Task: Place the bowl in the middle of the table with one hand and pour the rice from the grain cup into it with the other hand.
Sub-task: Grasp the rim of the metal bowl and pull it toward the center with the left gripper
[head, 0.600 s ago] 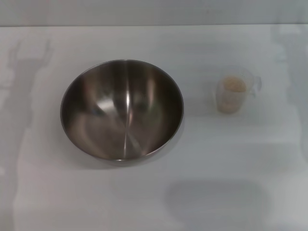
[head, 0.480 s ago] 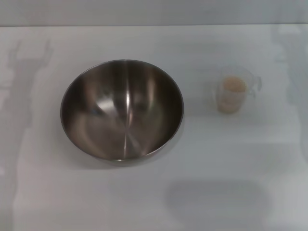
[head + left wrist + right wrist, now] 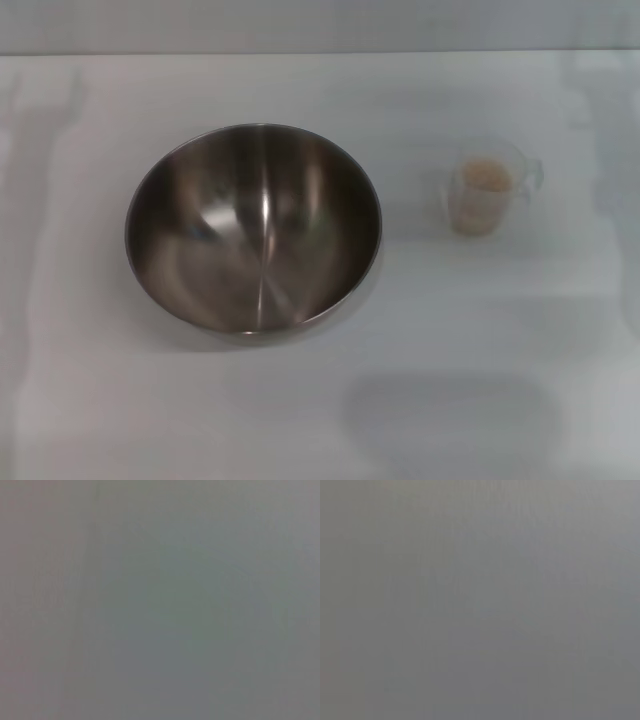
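Tabletop first: we are looking down at the table point(image 3: 470, 420), white and slightly glossy, running from the near edge to the far edge of the head view. Nearest to us it is showing only a soft grey shadow patch, right of centre.

Moving farther in, the bowl point(image 3: 253, 228) is sitting upright on the table, left of centre, its shiny brushed interior facing up. We are seeing no grains in it, only reflections on the metal.

Slightly farther back and to the right, the grain cup point(image 3: 485, 193) is standing upright on the table, well apart from the bowl, with bare table between them. Its handle is pointing right, away from the bowl. The rice point(image 3: 487, 176) is sitting inside the cup as a pale beige mass.

At the far left and far right edges, faint grey shadows are lying across the table.

Grippers: we are not seeing either one directly in the head view, only their faint shadows at the edges. Nothing is touching the bowl or the cup. The left wrist view is giving us only a flat grey-green field, and the right wrist view only a flat grey field. Neither is showing fingers, but going by the shadows in the head view the left fingers are spread, the right fingers are partly open, and neither gripper is gripping anything.
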You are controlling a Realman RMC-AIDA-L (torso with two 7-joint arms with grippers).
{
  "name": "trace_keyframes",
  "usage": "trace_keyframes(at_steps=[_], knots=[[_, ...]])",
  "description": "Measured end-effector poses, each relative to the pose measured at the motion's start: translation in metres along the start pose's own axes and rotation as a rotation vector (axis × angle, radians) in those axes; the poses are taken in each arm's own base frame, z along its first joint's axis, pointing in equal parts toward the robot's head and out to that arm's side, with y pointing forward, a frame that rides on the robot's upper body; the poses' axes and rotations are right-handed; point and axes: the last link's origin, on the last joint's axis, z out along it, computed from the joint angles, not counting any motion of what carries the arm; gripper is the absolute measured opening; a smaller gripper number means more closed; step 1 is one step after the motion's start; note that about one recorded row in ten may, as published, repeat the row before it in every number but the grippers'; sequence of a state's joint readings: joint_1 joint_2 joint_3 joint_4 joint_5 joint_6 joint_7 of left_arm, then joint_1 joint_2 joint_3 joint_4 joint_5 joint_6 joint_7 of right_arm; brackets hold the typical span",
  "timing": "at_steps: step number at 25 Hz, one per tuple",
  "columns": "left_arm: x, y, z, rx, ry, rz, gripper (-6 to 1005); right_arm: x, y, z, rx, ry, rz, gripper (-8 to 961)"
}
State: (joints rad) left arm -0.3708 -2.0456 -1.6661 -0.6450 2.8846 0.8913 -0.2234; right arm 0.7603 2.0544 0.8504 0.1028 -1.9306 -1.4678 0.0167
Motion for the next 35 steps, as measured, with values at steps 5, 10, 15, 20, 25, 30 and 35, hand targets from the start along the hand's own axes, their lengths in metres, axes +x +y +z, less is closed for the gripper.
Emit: trace_keyframes(at_steps=[5, 10, 15, 20, 25, 30, 35], knots=[[0.045, -0.003, 0.048, 0.031, -0.279, -0.085, 803, 0.0, -0.001, 0.0, 0.001, 0.0, -0.005, 573], [0.078, 0.022, 0.044, 0.022, -0.541, -0.006, 801, 0.0, -0.002, 0.001, 0.001, 0.002, -0.013, 573], [0.09, 0.048, 0.027, -0.114, -0.797, 0.033, 800, 0.0, -0.004, 0.002, -0.006, 0.001, -0.021, 573], [0.082, 0.072, -0.002, -0.28, -1.123, 0.081, 799, 0.0, -0.005, 0.005, -0.01, 0.005, -0.023, 572], [0.074, 0.086, -0.021, -0.355, -1.278, 0.118, 800, 0.001, -0.005, 0.009, -0.016, 0.017, -0.034, 572], [0.066, 0.094, -0.033, -0.392, -1.349, 0.114, 800, 0.002, -0.005, 0.011, -0.018, 0.02, -0.038, 573], [0.052, 0.098, -0.036, -0.396, -1.386, 0.116, 800, 0.001, -0.007, 0.009, -0.016, 0.017, -0.041, 573]])
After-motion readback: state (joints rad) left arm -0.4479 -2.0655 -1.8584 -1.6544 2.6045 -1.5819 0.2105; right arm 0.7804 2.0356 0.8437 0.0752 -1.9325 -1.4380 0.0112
